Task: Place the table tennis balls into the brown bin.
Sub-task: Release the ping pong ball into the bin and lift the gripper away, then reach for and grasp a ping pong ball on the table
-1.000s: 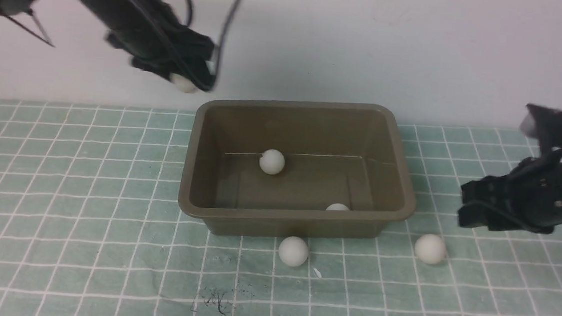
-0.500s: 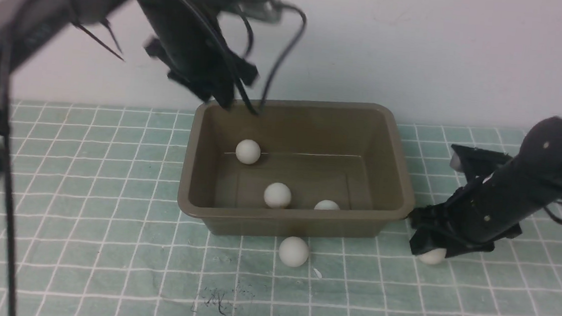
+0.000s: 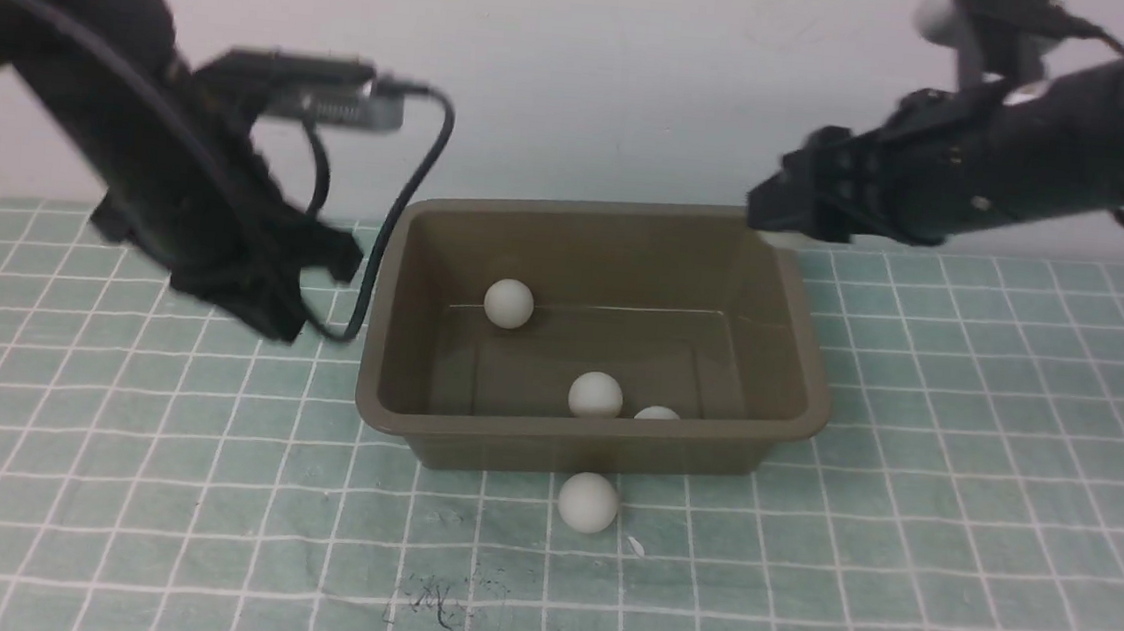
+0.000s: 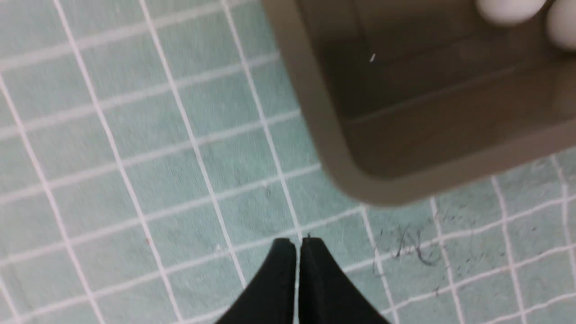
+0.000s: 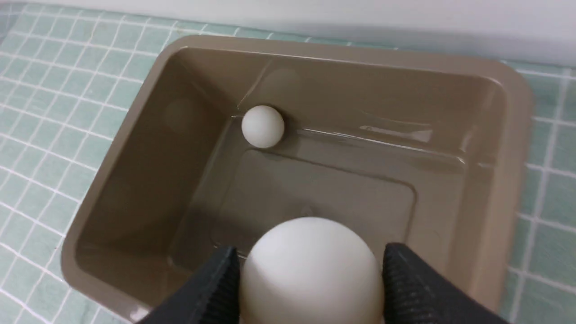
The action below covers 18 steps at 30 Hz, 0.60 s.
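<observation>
White table tennis ball (image 5: pixel 310 270) is gripped by the right fingers (image 5: pixel 407 283) over the brown bin (image 5: pixel 517 135); release is judged due next; the left fingers (image 4: pixel 279 279) are clenched empty.

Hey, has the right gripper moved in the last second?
Yes. The right gripper rose from the mat right of the brown bin to above the bin's far right corner, now holding a table tennis ball.

The front camera looked forward and down. Both wrist cameras were close above; all showed the bin (image 3: pixel 511 447).
</observation>
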### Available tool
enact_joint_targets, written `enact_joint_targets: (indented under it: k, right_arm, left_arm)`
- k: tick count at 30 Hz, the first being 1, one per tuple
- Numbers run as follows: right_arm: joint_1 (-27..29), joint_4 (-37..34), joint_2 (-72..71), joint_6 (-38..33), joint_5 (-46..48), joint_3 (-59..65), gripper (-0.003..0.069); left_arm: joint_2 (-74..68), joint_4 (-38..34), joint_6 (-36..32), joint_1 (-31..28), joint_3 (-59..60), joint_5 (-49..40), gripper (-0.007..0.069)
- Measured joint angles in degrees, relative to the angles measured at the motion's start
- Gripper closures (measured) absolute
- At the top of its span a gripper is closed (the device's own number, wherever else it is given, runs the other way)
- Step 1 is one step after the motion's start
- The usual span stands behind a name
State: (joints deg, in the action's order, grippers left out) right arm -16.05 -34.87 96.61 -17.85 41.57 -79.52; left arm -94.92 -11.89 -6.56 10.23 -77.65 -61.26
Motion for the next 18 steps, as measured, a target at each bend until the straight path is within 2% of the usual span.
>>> enact_joint_targets:
  k: [3,6,9,13,14,18]
  right_arm:
    - [-0.14,1.15,3.86,1.58,5.58,-4.76,0.0114]
    - [-0.30,2.91,3.60,4.07,13.28,-7.18,0.0084]
    - [-2.17,5.35,0.76,6.16,19.72,-6.40,0.0160]
    - [-6.52,7.80,-3.30,8.25,20.57,-1.05,0.0277]
    - [-9.85,8.22,-4.75,9.30,17.65,4.14,0.0331]
    - [-18.20,8.42,-3.61,10.71,5.39,14.66,0.0362]
  left_arm:
    - [3.47,-0.95,-0.30,0.00,7.75,3.67,0.0629]
    - [5.82,-4.26,-3.39,0.00,12.80,5.56,0.0629]
    - [6.63,-9.02,-7.73,0.00,16.01,7.79,0.0629]
    - [6.98,-12.97,-10.41,0.00,17.74,9.04,0.0629]
    - [7.20,-14.16,-11.58,0.00,18.27,9.10,0.0629]
    - [8.40,-14.51,-12.32,0.00,18.61,9.10,0.0629]
